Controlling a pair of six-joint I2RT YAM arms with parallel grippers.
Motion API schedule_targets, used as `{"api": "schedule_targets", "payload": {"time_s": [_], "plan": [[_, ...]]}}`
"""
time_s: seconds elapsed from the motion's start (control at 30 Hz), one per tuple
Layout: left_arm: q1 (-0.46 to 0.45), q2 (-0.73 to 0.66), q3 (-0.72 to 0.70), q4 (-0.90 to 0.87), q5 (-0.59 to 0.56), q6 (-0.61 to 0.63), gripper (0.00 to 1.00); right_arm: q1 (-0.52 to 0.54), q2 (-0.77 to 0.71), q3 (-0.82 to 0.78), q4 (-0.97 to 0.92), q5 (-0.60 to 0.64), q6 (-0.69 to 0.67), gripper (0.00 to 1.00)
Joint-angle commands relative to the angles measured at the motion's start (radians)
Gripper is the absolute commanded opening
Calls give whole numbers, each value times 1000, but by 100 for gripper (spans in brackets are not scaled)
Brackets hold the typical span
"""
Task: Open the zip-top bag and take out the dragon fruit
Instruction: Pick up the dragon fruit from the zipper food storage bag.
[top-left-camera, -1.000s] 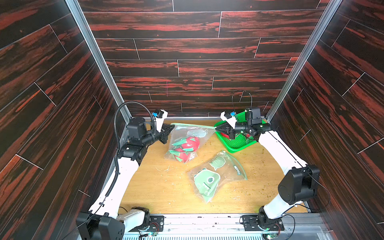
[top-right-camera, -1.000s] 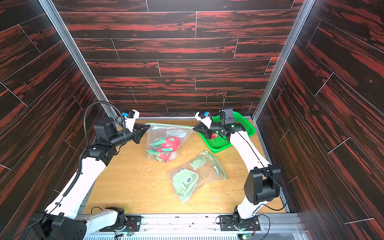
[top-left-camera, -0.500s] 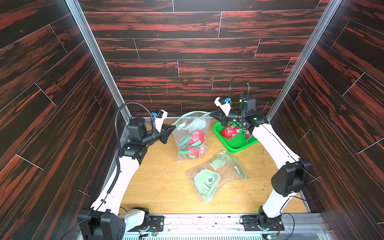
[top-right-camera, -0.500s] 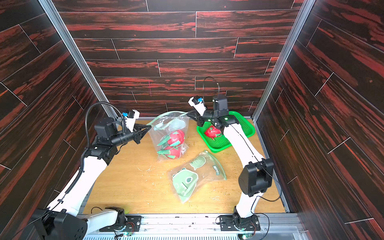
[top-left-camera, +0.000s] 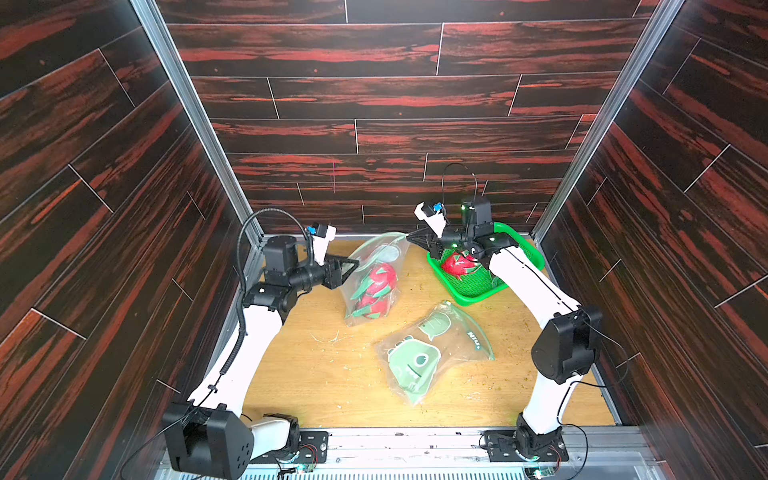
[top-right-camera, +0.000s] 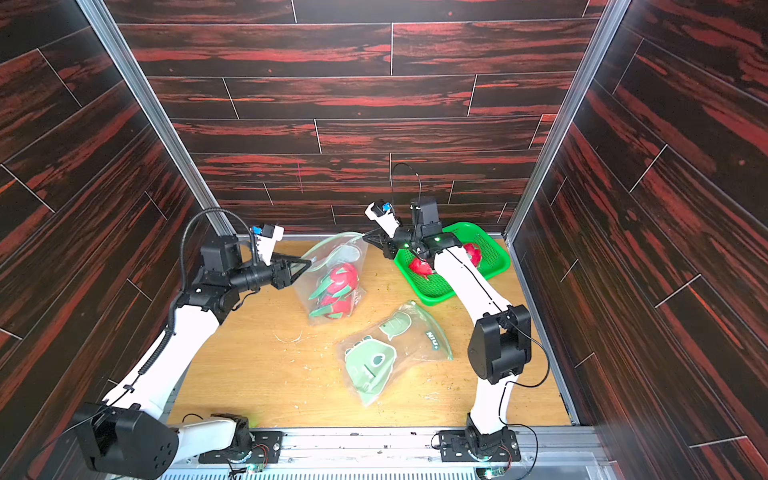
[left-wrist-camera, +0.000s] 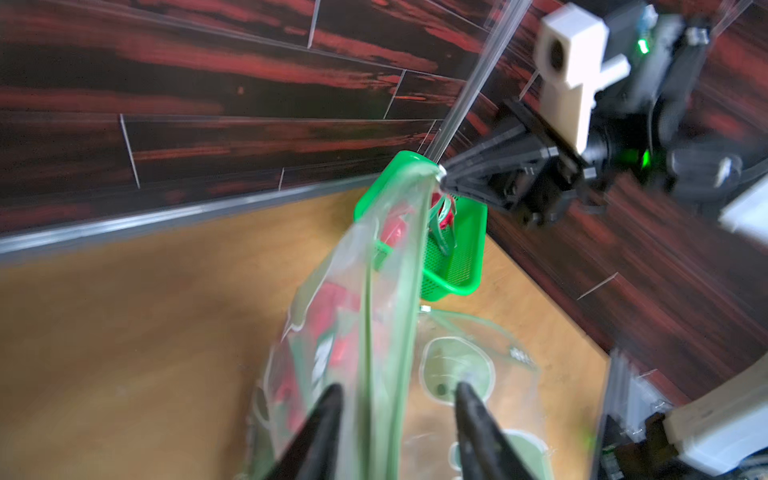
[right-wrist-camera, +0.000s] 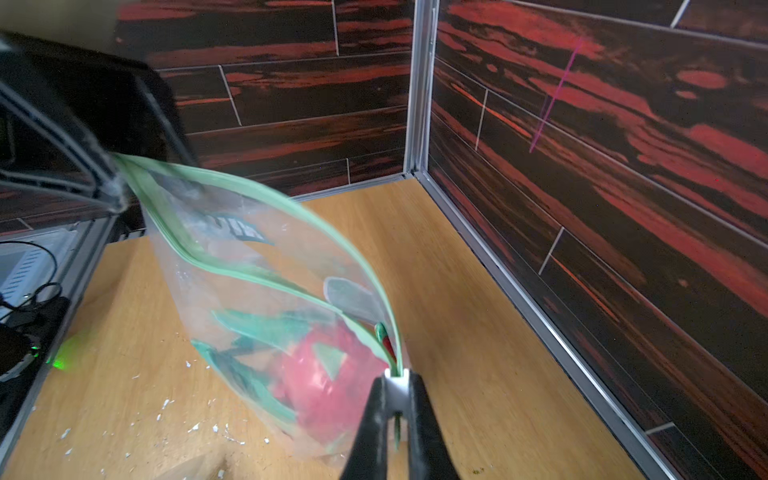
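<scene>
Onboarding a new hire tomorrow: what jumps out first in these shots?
A clear bag with red dragon fruit inside is held upright toward the back of the table. The right fingers pinch its top corner, and the left fingers stand apart around its other edge. Next comes the bright green basket at the back right, holding more dragon fruit, and a second bag with green cartoon prints lying flat nearer the front.

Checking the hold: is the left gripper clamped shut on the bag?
No, in the left wrist view the left gripper has its fingers apart, with the rim of the zip-top bag running between them.
</scene>
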Motion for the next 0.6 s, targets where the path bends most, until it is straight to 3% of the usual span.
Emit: {"api": "schedule_targets", "payload": {"time_s": [0.0, 0.07, 0.17, 0.27, 0.43, 0.57], "plan": [[5, 5, 129, -179, -56, -32, 61, 7, -18, 27, 23, -46, -25, 0], [6, 10, 182, -229, -61, -11, 75, 9, -28, 22, 18, -56, -37, 0], [4, 29, 250, -250, -101, -1, 81, 10, -41, 11, 18, -66, -48, 0], [-1, 92, 356, -366, -89, 41, 81, 11, -49, 6, 18, -68, -51, 0], [-49, 220, 526, -602, -190, 183, 77, 13, -59, -2, 22, -76, -54, 0], [-55, 265, 555, -617, -207, 199, 75, 16, -70, -8, 18, -84, -57, 0]]}}
